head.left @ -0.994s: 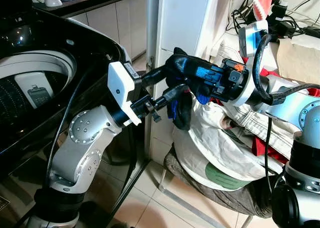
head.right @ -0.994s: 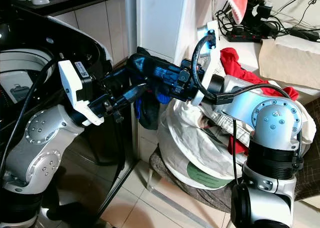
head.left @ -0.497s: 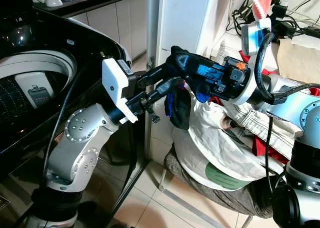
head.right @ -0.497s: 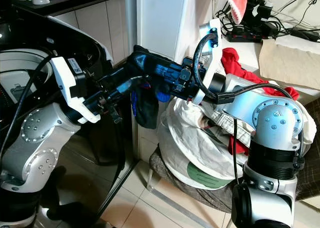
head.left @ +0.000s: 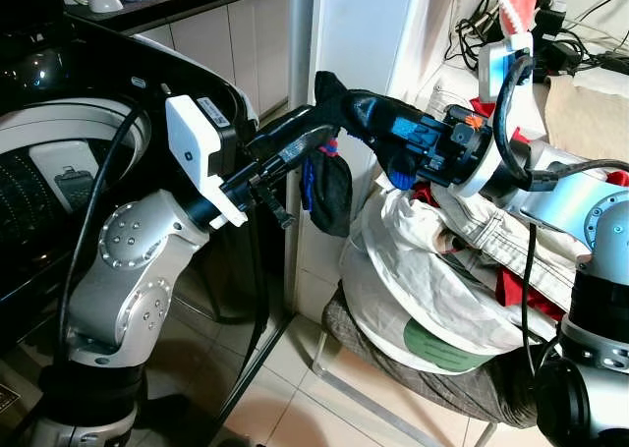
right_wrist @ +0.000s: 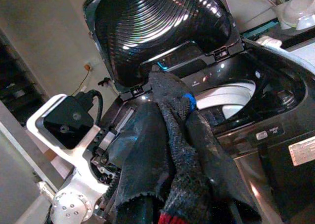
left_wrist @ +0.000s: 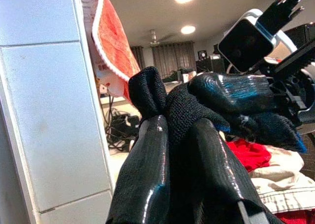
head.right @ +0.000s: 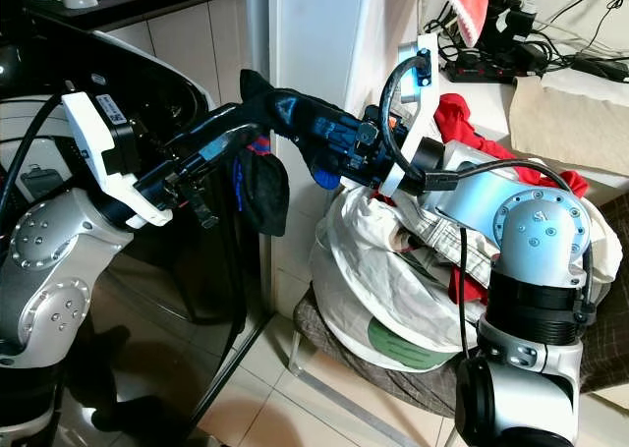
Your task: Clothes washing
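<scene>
Shifted toward frame left: dark sock (head.left: 328, 187), pinched between left gripper (head.left: 319, 138) and right gripper (head.left: 339, 101), both apparently clamped; washer drum (head.left: 59, 172) lies further left.

Two silver arms with round screwed joints, white camera boxes at the wrists (black cables looping past), long glossy black fingers (left_wrist: 147, 184), blue-lit housing.

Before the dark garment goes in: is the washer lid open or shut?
Open. In the right wrist view the washing machine's lid stands raised behind the exposed white drum opening; the head views show the drum uncovered.
</scene>
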`<state>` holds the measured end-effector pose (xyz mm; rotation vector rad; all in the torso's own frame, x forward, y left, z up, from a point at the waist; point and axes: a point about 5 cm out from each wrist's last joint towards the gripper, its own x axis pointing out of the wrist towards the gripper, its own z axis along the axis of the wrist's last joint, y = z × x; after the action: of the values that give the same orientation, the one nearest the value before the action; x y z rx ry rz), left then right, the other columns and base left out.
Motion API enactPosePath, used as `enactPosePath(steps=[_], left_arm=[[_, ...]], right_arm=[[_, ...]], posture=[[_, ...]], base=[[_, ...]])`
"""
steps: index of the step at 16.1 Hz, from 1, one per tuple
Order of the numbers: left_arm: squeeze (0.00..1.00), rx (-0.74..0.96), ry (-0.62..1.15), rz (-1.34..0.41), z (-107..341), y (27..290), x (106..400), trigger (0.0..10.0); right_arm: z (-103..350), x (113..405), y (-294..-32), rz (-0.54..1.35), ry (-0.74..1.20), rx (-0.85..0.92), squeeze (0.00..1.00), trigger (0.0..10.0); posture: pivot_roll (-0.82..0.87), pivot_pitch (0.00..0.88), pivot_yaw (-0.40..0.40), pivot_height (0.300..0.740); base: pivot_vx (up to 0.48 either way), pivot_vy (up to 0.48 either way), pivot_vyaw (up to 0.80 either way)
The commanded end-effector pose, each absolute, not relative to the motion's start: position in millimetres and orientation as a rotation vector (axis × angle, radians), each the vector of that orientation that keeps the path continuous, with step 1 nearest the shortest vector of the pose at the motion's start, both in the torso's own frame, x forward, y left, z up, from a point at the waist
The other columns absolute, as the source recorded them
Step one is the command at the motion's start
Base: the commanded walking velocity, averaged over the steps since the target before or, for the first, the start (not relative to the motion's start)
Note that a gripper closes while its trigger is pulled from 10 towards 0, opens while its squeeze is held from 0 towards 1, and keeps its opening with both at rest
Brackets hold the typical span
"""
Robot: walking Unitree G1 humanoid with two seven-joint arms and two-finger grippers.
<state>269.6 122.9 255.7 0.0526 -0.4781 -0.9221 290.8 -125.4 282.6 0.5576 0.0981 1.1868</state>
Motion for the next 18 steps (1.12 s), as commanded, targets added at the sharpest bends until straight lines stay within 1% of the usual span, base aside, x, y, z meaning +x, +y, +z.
enactPosePath(steps=[1, 3, 4, 5, 6, 7, 9, 11, 12, 13, 14, 15, 16, 17, 18], left_arm=[[0.0, 0.059, -0.525, -0.911, 269, 130, 269, 0.0], [0.0, 0.059, -0.537, -0.912, 273, 129, 269, 0.0], [0.0, 0.057, -0.542, -0.915, 274, 128, 269, 0.0], [0.0, 0.058, -0.543, -0.909, 274, 126, 271, 0.0], [0.0, 0.059, -0.543, -0.904, 274, 126, 271, 0.0], [0.0, 0.076, -0.539, -0.867, 275, 128, 276, 0.0], [0.0, 0.088, -0.551, -0.796, 280, 135, 284, 0.0], [0.0, 0.099, -0.56, -0.768, 285, 140, 288, 0.0], [0.0, 0.1, -0.56, -0.765, 285, 141, 289, 0.0], [0.0, 0.119, -0.548, -0.724, 285, 146, 294, 0.0], [0.0, 0.232, -0.484, -0.546, 284, 162, 312, 0.0], [0.0, 0.28, -0.457, -0.482, 283, 170, 318, 0.0], [0.0, 0.368, -0.397, -0.361, 281, 184, 330, 0.0], [0.0, 0.522, -0.287, -0.106, 278, 217, 348, 0.0], [0.0, 0.702, -0.204, 0.134, 282, 251, 361, 0.0]], right_arm=[[289, 296, -134, 1.128, 0.054, 0.548, 0.0, 0.0], [288, 296, -131, 1.117, 0.058, 0.53, 0.0, 0.0], [287, 297, -130, 1.107, 0.061, 0.514, 0.0, 0.8], [287, 296, -128, 1.117, 0.056, 0.526, 0.29, 10.0], [288, 296, -127, 1.122, 0.053, 0.53, 0.29, 10.0], [288, 296, -127, 1.121, 0.052, 0.535, 1.0, 10.0], [286, 294, -128, 1.136, 0.053, 0.541, 1.0, 10.0], [282, 290, -129, 1.129, 0.067, 0.493, 1.0, 10.0], [281, 289, -129, 1.118, 0.07, 0.482, 0.96, 10.0], [278, 290, -131, 1.089, 0.066, 0.446, 0.0, 10.0], [274, 289, -132, 1.06, 0.069, 0.39, 0.0, 10.0], [273, 289, -132, 1.055, 0.07, 0.374, 0.0, 10.0], [270, 288, -129, 1.048, 0.076, 0.314, 0.0, 10.0], [265, 285, -121, 1.047, 0.086, 0.231, 0.0, 10.0], [262, 284, -107, 1.046, 0.081, 0.174, 0.0, 10.0]], posture=[[-0.04, 0.0, -0.057, 0.74], [-0.04, 0.0, -0.057, 0.74], [-0.04, 0.0, -0.055, 0.74], [-0.04, 0.0, -0.051, 0.74], [-0.04, 0.0, -0.051, 0.74], [-0.04, 0.0, -0.049, 0.74], [-0.04, 0.0, -0.047, 0.74], [-0.04, 0.0, -0.041, 0.74], [-0.05, 0.0, -0.034, 0.74], [-0.05, 0.0, -0.031, 0.74], [-0.05, 0.0, -0.025, 0.74], [-0.05, 0.0, -0.025, 0.74], [-0.04, 0.0, -0.024, 0.74], [-0.04, 0.0, -0.022, 0.74], [-0.04, 0.0, -0.022, 0.74]], base=[[0.0, 0.0, 0.0], [0.0, 0.0, 0.0], [0.0, 0.0, 0.0], [0.0, 0.0, 0.0], [0.0, 0.0, 0.0], [0.0, 0.0, 0.0], [0.0, 0.0, 0.0], [0.0, 0.0, 0.0], [0.0, 0.0, 0.0], [0.0, 0.0, 0.0], [0.0, 0.0, 0.0], [0.0, 0.0, 0.0], [0.0, 0.0, 0.0], [0.0, 0.0, 0.0], [0.0, 0.0, 0.0]])
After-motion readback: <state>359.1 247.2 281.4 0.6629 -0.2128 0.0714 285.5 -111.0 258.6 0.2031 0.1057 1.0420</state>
